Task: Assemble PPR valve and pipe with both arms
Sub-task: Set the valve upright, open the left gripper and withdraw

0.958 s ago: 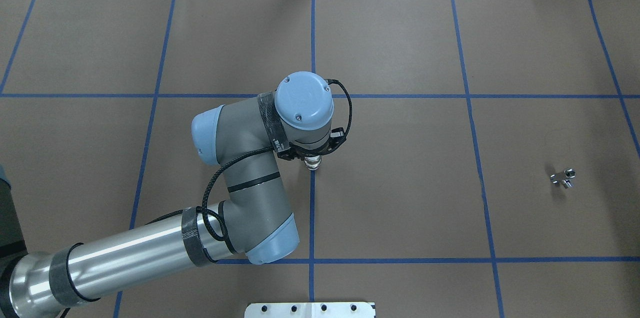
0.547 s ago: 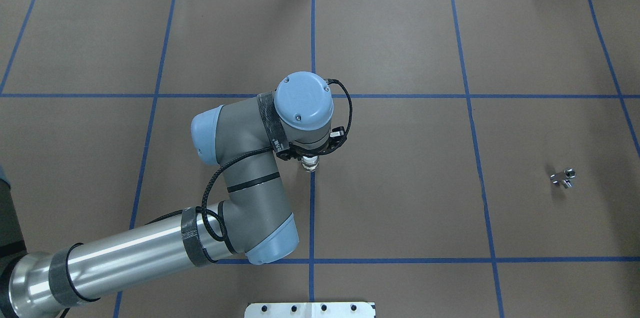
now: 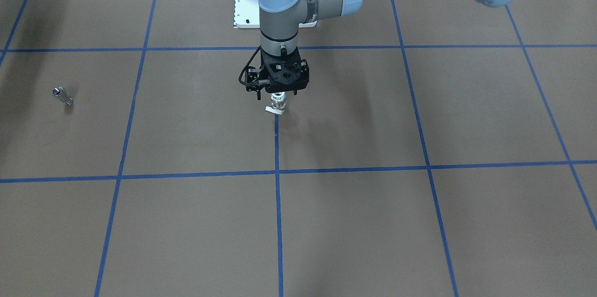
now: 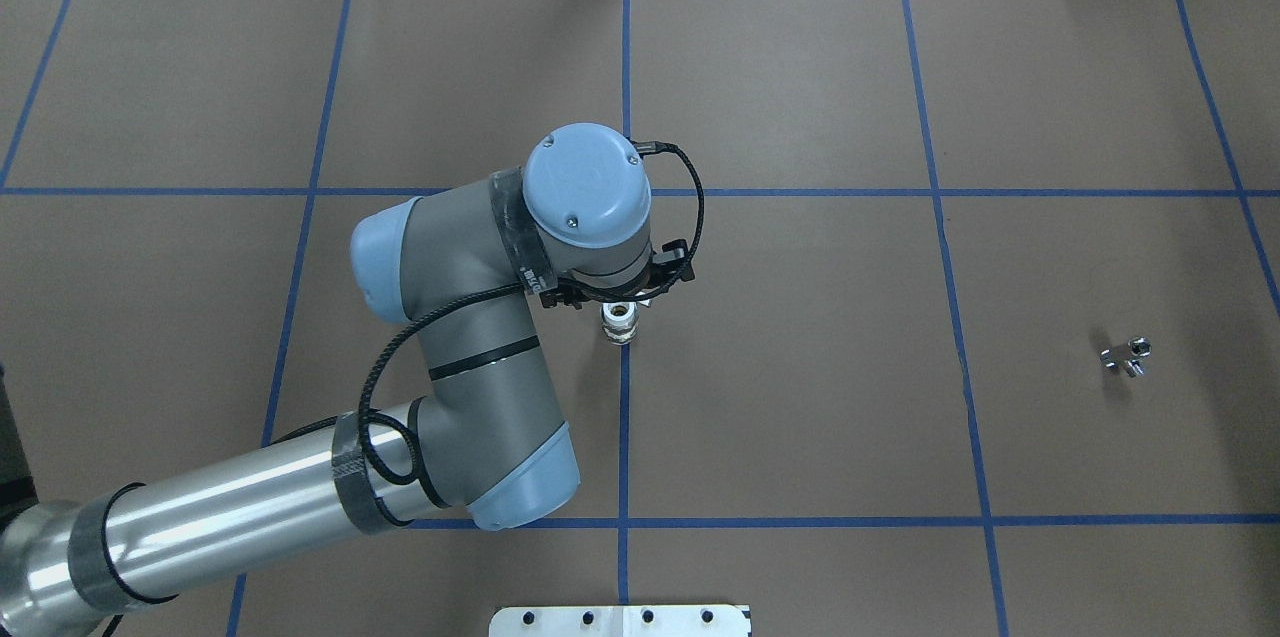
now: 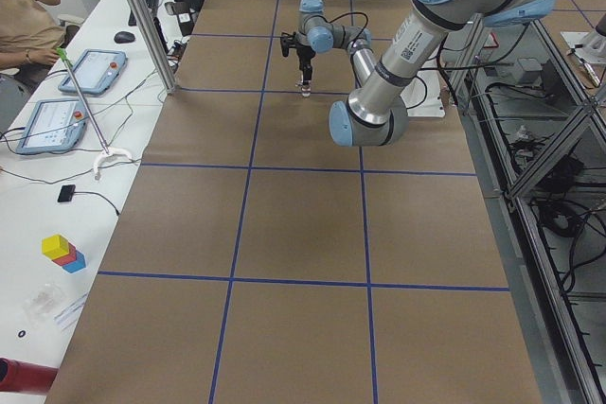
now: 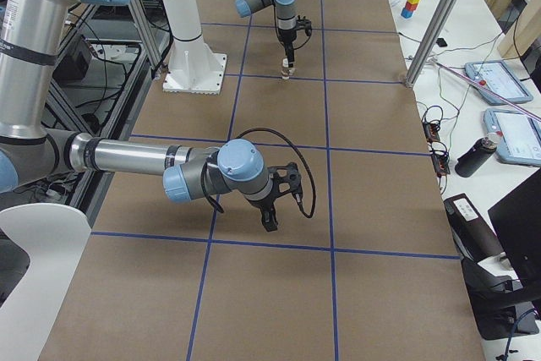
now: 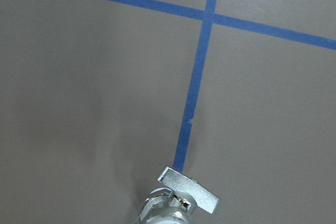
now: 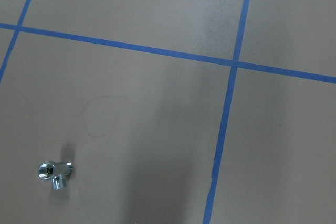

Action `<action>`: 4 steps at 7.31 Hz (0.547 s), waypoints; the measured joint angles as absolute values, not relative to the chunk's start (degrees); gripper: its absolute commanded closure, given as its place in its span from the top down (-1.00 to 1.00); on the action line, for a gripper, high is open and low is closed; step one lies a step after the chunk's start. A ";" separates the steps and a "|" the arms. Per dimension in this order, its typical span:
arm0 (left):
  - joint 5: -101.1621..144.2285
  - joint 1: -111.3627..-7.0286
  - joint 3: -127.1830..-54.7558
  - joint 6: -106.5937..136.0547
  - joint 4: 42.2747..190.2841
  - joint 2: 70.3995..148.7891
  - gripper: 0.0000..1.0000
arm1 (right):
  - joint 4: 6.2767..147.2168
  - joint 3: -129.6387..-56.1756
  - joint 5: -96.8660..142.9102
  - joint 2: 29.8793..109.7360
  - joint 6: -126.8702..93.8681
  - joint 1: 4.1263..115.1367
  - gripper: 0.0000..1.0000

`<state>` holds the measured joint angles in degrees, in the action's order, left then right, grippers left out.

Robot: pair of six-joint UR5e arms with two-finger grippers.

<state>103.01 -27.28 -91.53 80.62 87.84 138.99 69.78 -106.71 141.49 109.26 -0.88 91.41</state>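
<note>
A brown worktop (image 4: 800, 67) crossed by blue tape lines (image 4: 940, 217) is filling the views. The left arm (image 4: 470, 317) is reaching in from the worktop's near left corner toward the middle. Its black left gripper (image 3: 278, 96) is pointing straight down, open just above the valve (image 3: 277, 103), a small white fitting with a metal band. The valve is standing upright on the worktop, no longer held. It is sitting right over the blue centre line, near the middle of the worktop, and the left wrist camera is showing the valve (image 7: 178, 203) with its tab over that line.

The pipe (image 4: 1127, 355), a small shiny metal stub, is lying alone on the worktop toward the right edge, well apart from the valve. The right wrist camera is looking down on the pipe (image 8: 54, 172).

The right arm (image 6: 152, 162) is showing in the right side view, its right gripper (image 6: 269, 219) hovering low over the worktop; whether its fingers are apart or together cannot be told.

A white bolted base plate (image 4: 620, 620) is sitting at the near edge of the worktop.
</note>
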 measured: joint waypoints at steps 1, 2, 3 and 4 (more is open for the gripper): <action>103.13 -27.94 -96.98 77.12 84.79 136.45 1.00 | 69.78 -106.79 141.59 109.25 -1.30 91.40 1.00; 103.21 -28.76 -104.52 72.12 79.98 133.16 1.00 | 69.77 -106.97 141.75 109.23 -2.37 91.27 1.00; 103.27 -30.02 -112.88 65.95 74.44 129.45 1.00 | 69.73 -107.38 141.92 109.08 -4.07 90.76 1.00; 104.10 -32.46 -120.24 58.87 69.98 125.18 1.00 | 69.69 -108.48 141.87 108.89 -7.18 89.40 1.00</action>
<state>104.10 -32.46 -120.24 58.87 69.98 125.18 69.69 -108.48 141.87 108.89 -7.18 89.40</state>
